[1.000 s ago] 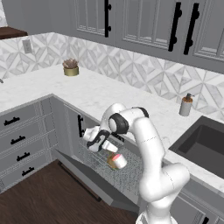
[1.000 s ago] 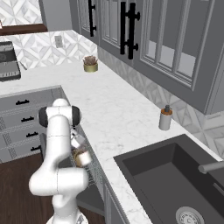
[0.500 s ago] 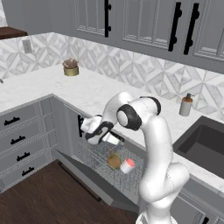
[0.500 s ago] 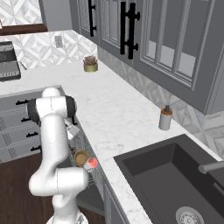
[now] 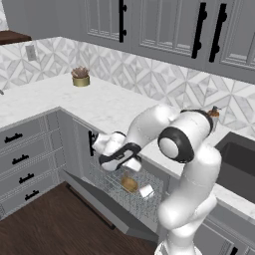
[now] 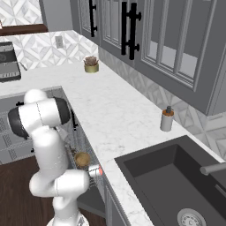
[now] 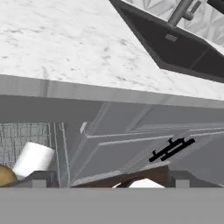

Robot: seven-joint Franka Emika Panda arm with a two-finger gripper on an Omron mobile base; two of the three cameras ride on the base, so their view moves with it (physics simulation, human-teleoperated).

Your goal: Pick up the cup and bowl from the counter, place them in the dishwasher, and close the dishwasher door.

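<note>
In the open dishwasher beneath the counter, the bowl and the cup now lie side by side on the wire rack, the cup tipped over with its red top showing in the right base view. A second ago the arm was bent low over the rack with the cup close under its hand; it is still bent over the rack, and the gripper now hangs just above the released cup with its fingers spread wide and nothing between them. The hand view looks back along the cabinet fronts, with the cup and an edge of the bowl at its lower left. Both dishes appear to be delivered, which leaves one job: the dishwasher door, hanging partly open with its outer edge tilted upward, must be raised and shut. That will likely mean reaching under or against its outer edge.
</note>
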